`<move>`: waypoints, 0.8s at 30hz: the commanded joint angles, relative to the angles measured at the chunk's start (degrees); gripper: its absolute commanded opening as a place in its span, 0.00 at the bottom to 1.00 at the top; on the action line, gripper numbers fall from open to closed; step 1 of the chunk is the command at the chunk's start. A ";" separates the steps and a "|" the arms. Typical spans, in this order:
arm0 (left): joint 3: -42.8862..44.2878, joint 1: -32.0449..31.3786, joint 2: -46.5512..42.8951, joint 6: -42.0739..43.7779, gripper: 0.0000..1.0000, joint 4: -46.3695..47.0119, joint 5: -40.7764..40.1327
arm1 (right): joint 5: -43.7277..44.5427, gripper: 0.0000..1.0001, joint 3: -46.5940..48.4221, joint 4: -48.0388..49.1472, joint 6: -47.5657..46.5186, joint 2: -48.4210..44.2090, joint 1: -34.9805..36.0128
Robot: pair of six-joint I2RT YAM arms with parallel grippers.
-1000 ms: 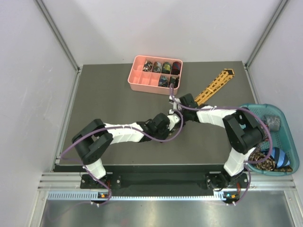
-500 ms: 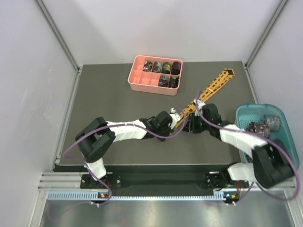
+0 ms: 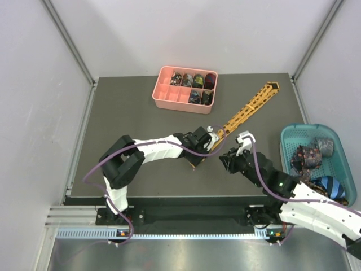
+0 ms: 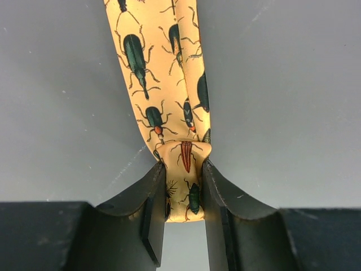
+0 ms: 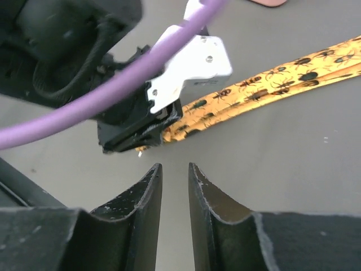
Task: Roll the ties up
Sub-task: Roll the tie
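Moved since half a second ago: right gripper [image 3: 224, 159], raised up and slightly to the right. The left gripper [image 3: 210, 138] has stayed in place.

1. Golden-yellow beetle-print necktie [image 3: 248, 107]. It lies flat on the dark table [image 3: 130, 113], running diagonally from the left gripper toward the far right corner. The near end is folded double.
2. Left gripper. It is clenched on that folded end, with fabric pinched between both fingers.
3. Right gripper. It is released and holds nothing, its jaws a narrow slot apart. It hangs above and beside the left gripper, clear of the fabric.
4. Pink compartment tray [image 3: 169, 96], far centre. Rolled coils [image 3: 192, 80] fill several cells.
5. Teal basket [image 3: 293, 138], right edge. It holds unrolled ties, one dark floral [image 3: 307, 155] and one blue striped [image 3: 333, 186].

Step in hand, as judged: starting the coil at the near end.
- Keep the fold square to the strip, so that the layers stack edge on edge.
- Turn the wrist across the tie's width while holding light tension along its length.
- The free gripper would serve best pressing the strip just beyond the fold, to stop it dragging.
- The smooth fabric looks liable to slip sideways into a cone.

View notes:
- Both wrist views show the beetle print, and the left alone shows the doubled layer in the pinch. From overhead the print reads only as dark marks.
- The overhead view alone shows the tie's full run, the tray and the basket.
- The right wrist view alone confirms that the slot between the right fingers is empty.
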 commanded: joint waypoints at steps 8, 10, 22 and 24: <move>1.14 -0.43 5.12 -1.84 0.33 -10.13 7.43 | 10.95 0.25 19.09 -8.82 -7.26 7.30 23.97; 1.49 -0.34 5.57 -1.66 0.33 -10.74 7.61 | 13.05 0.27 21.11 -7.86 -9.19 10.80 32.90; 5.80 -0.16 8.20 -1.57 0.33 -18.30 9.98 | 27.47 0.32 24.46 -10.32 -10.07 36.90 41.31; 6.41 0.01 8.64 -1.57 0.33 -19.36 10.33 | 29.14 0.38 25.16 -11.54 -9.55 40.60 40.87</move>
